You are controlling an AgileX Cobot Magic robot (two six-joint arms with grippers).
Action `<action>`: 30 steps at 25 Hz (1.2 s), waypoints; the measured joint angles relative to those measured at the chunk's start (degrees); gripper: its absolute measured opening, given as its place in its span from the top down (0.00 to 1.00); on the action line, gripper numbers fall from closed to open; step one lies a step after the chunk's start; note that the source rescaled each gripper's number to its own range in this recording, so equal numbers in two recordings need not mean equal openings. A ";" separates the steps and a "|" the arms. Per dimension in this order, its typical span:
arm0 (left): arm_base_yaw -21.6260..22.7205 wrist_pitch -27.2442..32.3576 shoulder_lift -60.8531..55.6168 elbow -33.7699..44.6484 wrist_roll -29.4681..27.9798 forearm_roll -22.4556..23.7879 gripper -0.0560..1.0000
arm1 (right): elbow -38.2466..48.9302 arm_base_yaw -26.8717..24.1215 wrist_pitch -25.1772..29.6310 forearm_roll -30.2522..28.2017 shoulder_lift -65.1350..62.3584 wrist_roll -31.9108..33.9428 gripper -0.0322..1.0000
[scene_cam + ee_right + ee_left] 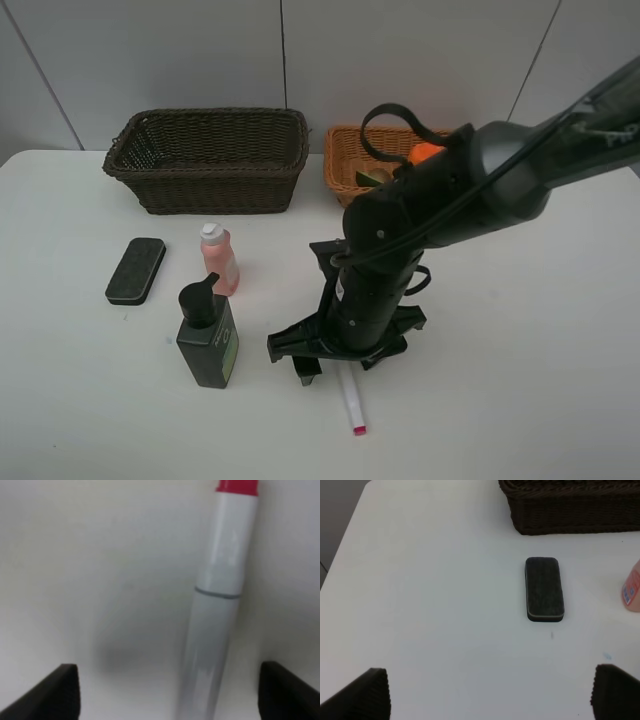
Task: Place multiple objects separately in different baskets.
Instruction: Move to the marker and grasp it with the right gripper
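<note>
My right gripper (340,362) points down at the table, open, with its jaws on either side of the white marker (351,400). In the right wrist view the marker (215,630), red-capped, lies between the fingertips of my right gripper (167,695), nearer one finger. My left gripper (487,695) is open and empty above the table, short of the black eraser block (544,589). The eraser (135,270), pink bottle (219,260) and dark-green pump bottle (207,335) stand left of centre. The orange (427,152) and avocado half (372,178) lie in the light basket (340,165). Peach and mangosteen are hidden.
The dark brown basket (210,160) stands at the back left, and its wall shows in the left wrist view (570,510). The right arm covers much of the light basket. The pink bottle (632,587) shows at the edge of the left wrist view.
</note>
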 joint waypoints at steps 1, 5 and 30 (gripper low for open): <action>0.00 0.00 0.00 0.00 0.00 0.00 0.00 | 0.00 0.00 0.00 0.00 0.00 0.00 0.19; 0.00 0.00 0.00 0.00 0.00 0.00 0.00 | 0.00 0.00 0.20 0.90 0.00 0.00 0.64; 0.00 0.00 0.00 0.00 0.00 0.00 0.00 | -3.99 0.00 11.10 -0.25 -1.23 0.01 0.96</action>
